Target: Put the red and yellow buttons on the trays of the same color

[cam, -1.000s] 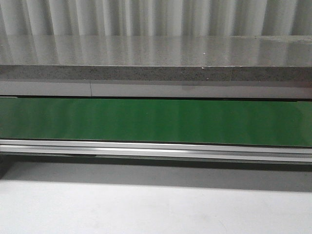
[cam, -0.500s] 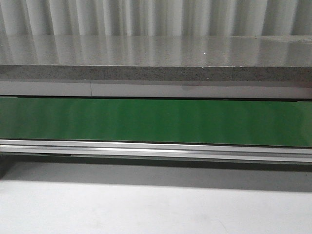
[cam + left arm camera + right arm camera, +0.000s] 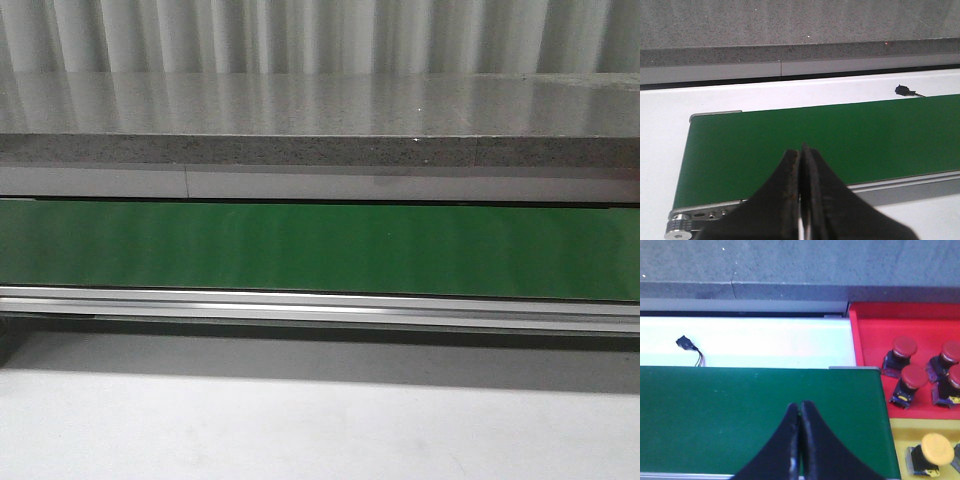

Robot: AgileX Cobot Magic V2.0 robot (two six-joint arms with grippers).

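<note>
In the right wrist view a red tray (image 3: 875, 320) holds several red buttons (image 3: 903, 349) and a yellow tray (image 3: 900, 432) beside it holds a yellow button (image 3: 936, 450). Both trays sit past the end of the green belt (image 3: 755, 415). My right gripper (image 3: 800, 406) hangs shut and empty over that belt. In the left wrist view my left gripper (image 3: 801, 150) is shut with nothing in it, above the other end of the green belt (image 3: 815, 135). No button lies on the belt (image 3: 320, 248) in any view. Neither gripper shows in the front view.
A grey stone ledge (image 3: 320, 110) runs behind the belt. An aluminium rail (image 3: 320, 305) borders the belt's near side. A small black connector with wires (image 3: 686, 343) lies on the white surface behind the belt, the same connector (image 3: 902, 90) showing in the left wrist view.
</note>
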